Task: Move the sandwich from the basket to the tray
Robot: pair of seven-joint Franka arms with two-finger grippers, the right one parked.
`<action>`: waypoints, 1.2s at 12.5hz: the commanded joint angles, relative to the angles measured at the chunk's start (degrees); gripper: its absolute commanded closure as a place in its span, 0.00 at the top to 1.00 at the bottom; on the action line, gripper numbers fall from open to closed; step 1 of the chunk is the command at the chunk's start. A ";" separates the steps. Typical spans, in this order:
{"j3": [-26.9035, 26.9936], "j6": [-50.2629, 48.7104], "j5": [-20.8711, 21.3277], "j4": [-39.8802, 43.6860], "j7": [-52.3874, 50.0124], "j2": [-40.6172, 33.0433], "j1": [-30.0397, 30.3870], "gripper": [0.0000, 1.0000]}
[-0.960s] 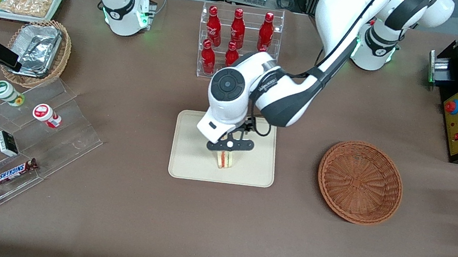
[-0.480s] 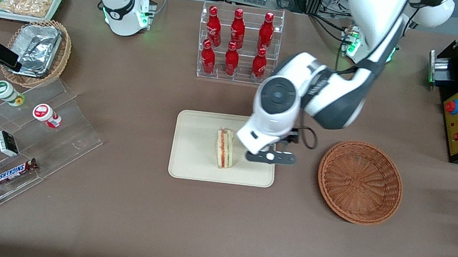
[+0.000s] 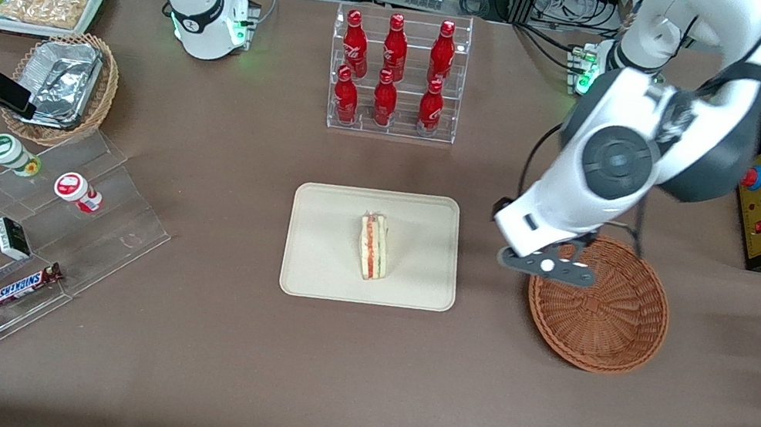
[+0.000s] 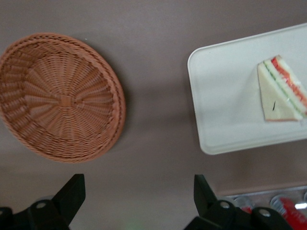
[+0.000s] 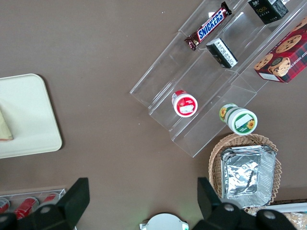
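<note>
Tool [image 3: 548, 267]: fingers spread, carrying nothing, raised above the basket's [image 3: 599, 304] rim at about its 9 o'clock edge. Half a second ago it hung over the tray's [image 3: 324, 266] 3 o'clock edge, just beside the sandwich [image 3: 373, 246]; it has since withdrawn toward the working arm's end of the tabletop [image 3: 351, 380]. Sandwich unchanged, resting near the tray's centre. Basket holds nothing.

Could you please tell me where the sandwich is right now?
The small triangular white-bread sandwich lies on the flat cream-beige rectangular tray, apart from the round reddish-brown wicker basket. The open end effector hovers over the basket's rim, holding nothing.
</note>
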 commanded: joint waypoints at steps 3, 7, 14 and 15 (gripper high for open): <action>6.59 -4.53 0.21 -1.62 11.86 -5.96 -0.89 1.00; 7.04 -9.62 4.60 0.06 12.30 -8.50 -0.89 1.00; 0.23 -10.77 4.52 -0.12 14.31 -10.63 7.69 1.00; -1.64 -10.86 4.52 -0.21 15.19 -10.71 10.69 1.00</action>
